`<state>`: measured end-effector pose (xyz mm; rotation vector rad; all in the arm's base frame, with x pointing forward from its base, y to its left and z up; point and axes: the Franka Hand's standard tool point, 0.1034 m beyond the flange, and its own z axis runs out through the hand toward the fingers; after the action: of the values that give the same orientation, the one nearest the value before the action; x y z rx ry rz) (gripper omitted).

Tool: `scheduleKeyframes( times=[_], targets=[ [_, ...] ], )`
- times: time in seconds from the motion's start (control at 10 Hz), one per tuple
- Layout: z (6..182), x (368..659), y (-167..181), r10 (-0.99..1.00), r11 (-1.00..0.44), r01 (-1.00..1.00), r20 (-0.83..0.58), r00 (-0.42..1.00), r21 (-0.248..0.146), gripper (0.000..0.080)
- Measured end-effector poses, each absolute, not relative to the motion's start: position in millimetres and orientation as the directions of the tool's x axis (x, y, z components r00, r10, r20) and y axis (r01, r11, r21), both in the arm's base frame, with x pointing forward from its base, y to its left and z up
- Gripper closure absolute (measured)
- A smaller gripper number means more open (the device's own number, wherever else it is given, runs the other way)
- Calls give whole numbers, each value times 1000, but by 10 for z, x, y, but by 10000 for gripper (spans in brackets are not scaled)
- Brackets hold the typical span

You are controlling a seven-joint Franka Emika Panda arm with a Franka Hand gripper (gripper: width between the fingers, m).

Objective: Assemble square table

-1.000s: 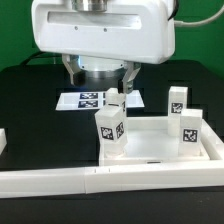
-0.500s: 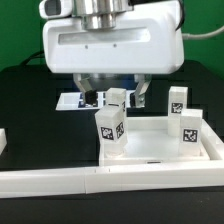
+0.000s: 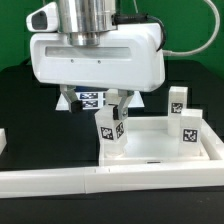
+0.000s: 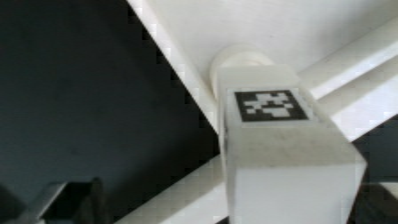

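Observation:
The white square table top (image 3: pixel 160 150) lies behind the long barrier wall. One tagged leg (image 3: pixel 110 130) stands tilted in its corner at the exterior view's left. A second leg (image 3: pixel 117 98) shows just behind it, partly hidden by my gripper. Two more legs stand at the exterior view's right, one in the top's back corner and one in its front corner. My gripper (image 3: pixel 98 102) hovers low over the left legs. In the wrist view a tagged leg (image 4: pixel 270 110) stands between the open fingers of my gripper (image 4: pixel 222 210), untouched and nearer one finger.
The long white barrier wall (image 3: pixel 100 182) runs across the front. The marker board (image 3: pixel 90 97) lies flat on the black table behind the legs, partly covered by my gripper body. A small white piece (image 3: pixel 3 140) sits at the exterior view's left edge.
My gripper has come down and shifted toward the exterior view's left, closer over the left legs. The legs and the table top have not moved.

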<state>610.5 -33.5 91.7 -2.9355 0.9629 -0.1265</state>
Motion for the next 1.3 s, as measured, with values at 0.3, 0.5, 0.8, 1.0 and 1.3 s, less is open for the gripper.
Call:
scheduleKeyframes(
  times=[0.3,0.5,0.8,1.0,1.3],
  targets=[
    [913,6103,-337,-698,-716,-694,51,714,-80,366],
    [910,6100,-338,-796,-605,-791,38,605,-87,512],
    [894,6090,-338,-912,-409,-908,18,409,-90,512],
    [887,6077,-315,-994,-103,-991,-29,106,-90,512],
    [884,6166,-154,-950,306,-945,-100,-295,-115,511]
  ],
)
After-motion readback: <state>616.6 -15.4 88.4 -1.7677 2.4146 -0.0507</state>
